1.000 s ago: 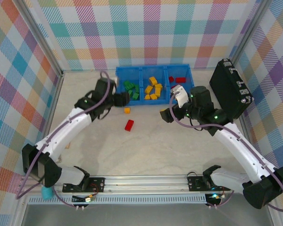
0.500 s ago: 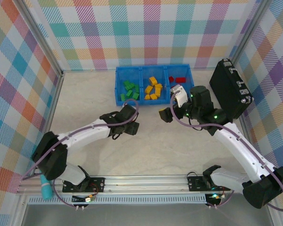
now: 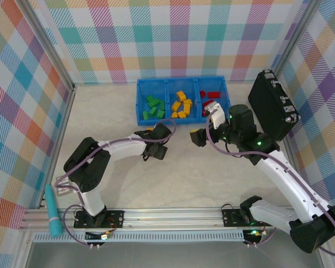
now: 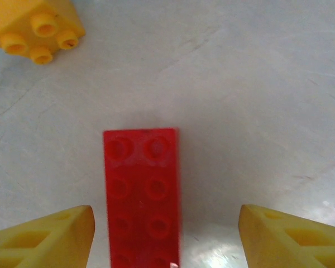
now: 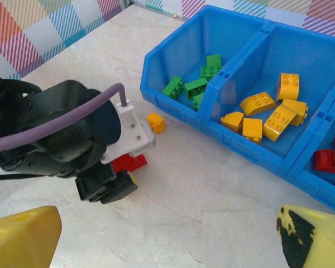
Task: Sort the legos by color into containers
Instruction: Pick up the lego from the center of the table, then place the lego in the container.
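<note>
I am hovering my left fingers low over the tabletop, near the front of the tray. They are standing open. A red brick is lying flat between them, studs up, with bare tabletop showing on both sides, so I am not touching it. A single yellow brick is sitting a little beyond it, close by the tray's front wall below the left compartment.

The blue tray is lying at the far side of the tabletop, its three compartments side by side. The left one is holding only green bricks, a small cluster toward its front. The middle one is holding only yellow bricks, some square, some long and one with a curved top, all loose and lying at different angles. The right one is holding red bricks, though the edge of my right wrist view is cutting some of them off.

I am holding my right fingers above the tabletop in front of the tray's right end. They are spread as wide as they go, with nothing between them. They are pointing toward my left arm and the two loose bricks.

A black case is leaning at the far right, just beyond the tray.
</note>
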